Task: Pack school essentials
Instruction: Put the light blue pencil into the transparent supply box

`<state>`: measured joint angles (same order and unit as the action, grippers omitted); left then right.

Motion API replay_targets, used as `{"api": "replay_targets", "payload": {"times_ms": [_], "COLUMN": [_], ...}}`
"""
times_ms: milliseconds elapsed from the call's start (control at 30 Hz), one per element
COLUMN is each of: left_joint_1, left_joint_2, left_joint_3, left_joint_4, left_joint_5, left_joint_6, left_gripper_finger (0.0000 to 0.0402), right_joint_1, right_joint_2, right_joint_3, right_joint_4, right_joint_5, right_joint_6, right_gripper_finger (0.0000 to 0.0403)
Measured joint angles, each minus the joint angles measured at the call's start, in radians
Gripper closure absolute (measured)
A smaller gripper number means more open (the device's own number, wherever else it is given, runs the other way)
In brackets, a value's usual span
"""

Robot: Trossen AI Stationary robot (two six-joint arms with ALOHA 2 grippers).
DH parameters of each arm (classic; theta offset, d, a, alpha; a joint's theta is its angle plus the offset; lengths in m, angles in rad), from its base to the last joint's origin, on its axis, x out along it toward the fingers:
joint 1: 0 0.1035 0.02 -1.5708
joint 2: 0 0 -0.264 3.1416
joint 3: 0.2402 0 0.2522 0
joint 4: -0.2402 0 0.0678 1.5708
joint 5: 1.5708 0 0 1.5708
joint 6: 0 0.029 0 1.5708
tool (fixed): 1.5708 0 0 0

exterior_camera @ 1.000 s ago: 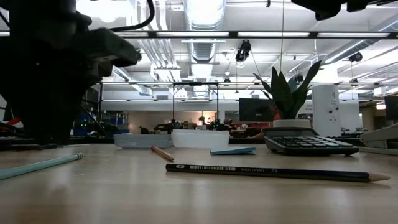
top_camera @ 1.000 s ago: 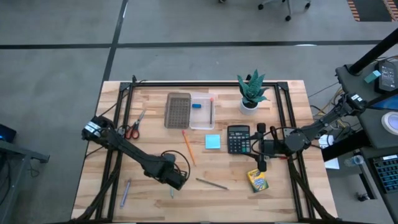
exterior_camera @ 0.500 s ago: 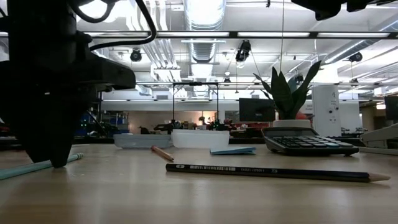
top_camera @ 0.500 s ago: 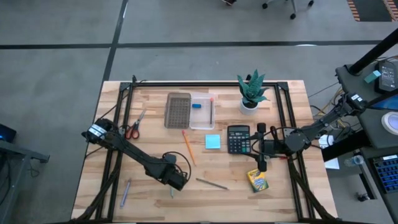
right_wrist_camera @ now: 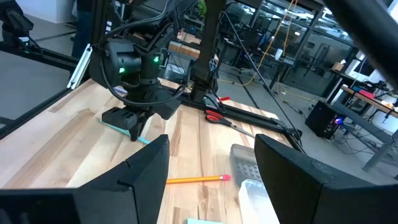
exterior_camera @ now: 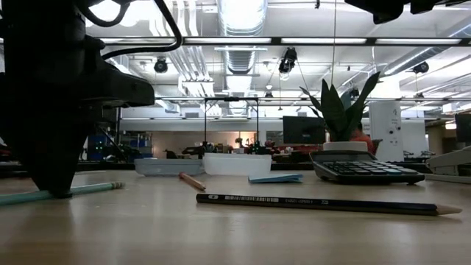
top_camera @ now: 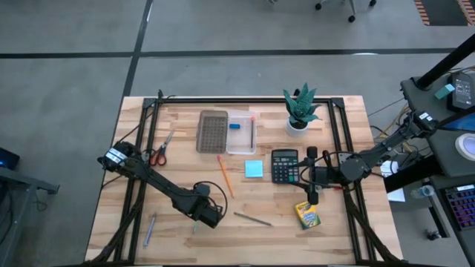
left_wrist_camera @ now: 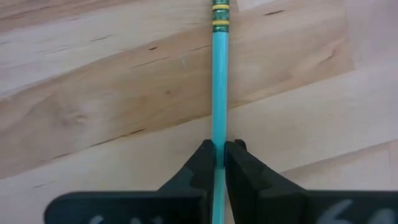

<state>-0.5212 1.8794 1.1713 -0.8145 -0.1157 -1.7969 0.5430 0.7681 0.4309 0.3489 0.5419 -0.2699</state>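
Closed since before, left end effector (left_wrist_camera: 219, 163) pinches the green pencil (left_wrist_camera: 218, 93).

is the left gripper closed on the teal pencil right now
Yes, the left wrist view shows the left gripper with both fingers pressed against the teal pencil lying on the table.

Glossy teal pencil (left_wrist_camera: 220, 93), pale matt wood table (left_wrist_camera: 112, 93)

A potted plant (top_camera: 300, 106) stands near the wooden table's (top_camera: 341, 230) far edge, a calculator (top_camera: 284, 165) lying nearby and a brown tray (top_camera: 212, 130) farther along.
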Motion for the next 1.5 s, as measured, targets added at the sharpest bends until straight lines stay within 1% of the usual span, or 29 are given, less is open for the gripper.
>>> {"api": "replay_targets", "payload": {"times_ms": [100, 300, 400, 500, 600, 767, 900, 967, 1033, 1133, 1333, 1433, 1500], "left_joint_1": [-0.002, 0.014, 0.017, 0.044, 0.091, 0.207, 0.321, 0.389, 0.466, 0.578, 0.761, 0.823, 0.853], "left_joint_2": [-0.016, -0.093, -0.126, -0.156, -0.166, -0.168, -0.169, -0.171, -0.171, -0.168, -0.167, -0.167, -0.167], "left_joint_3": [-0.001, 0.006, 0.006, 0.006, 0.007, 0.007, 0.015, 0.023, 0.026, 0.026, 0.031, 0.034, 0.032], "left_joint_4": [-0.002, -0.008, -0.006, 0.005, 0.038, 0.178, 0.298, 0.348, 0.387, 0.448, 0.467, 0.482, 0.521], "left_joint_5": [-0.032, -0.166, -0.207, -0.25, -0.269, -0.306, -0.301, -0.255, -0.187, -0.103, -0.023, -0.014, -0.013], "left_joint_6": [0.021, 0.082, 0.085, 0.112, 0.197, 0.426, 0.6, 0.679, 0.749, 0.817, 0.864, 0.863, 0.863], "left_gripper_finger": [0.0398, 0.04, 0.04, 0.0401, 0.0401, 0.0401, 0.0401, 0.0401, 0.0401, 0.0401, 0.0402, 0.0402, 0.0402], "right_joint_1": [0.0, 0.0, 0.0, 0.0, 0.0, 0.0, 0.0, 0.0, 0.0, 0.0, 0.0, 0.0, 0.0], "right_joint_2": [0.0, 0.0, 0.0, 0.0, -0.002, -0.002, -0.008, -0.01, -0.015, -0.02, -0.03, -0.035, -0.037], "right_joint_3": [0.0, -0.002, -0.002, 0.0, 0.011, 0.021, 0.021, 0.021, 0.021, 0.022, 0.022, 0.022, 0.022], "right_joint_4": [0.0, -0.001, -0.007, -0.023, -0.057, -0.093, -0.112, -0.112, -0.113, -0.114, -0.142, -0.146, -0.153], "right_joint_5": [0.0, 0.0, 0.0, 0.0, 0.001, 0.001, 0.001, 0.002, 0.003, 0.004, 0.007, 0.008, 0.008], "right_joint_6": [0.0, 0.034, 0.036, 0.035, 0.035, 0.05, 0.052, 0.053, 0.058, 0.064, 0.077, 0.076, 0.076], "right_gripper_finger": [0.0177, 0.0177, 0.0177, 0.0177, 0.0177, 0.0177, 0.0177, 0.0177, 0.0177, 0.0177, 0.0177, 0.0177, 0.0177]}}
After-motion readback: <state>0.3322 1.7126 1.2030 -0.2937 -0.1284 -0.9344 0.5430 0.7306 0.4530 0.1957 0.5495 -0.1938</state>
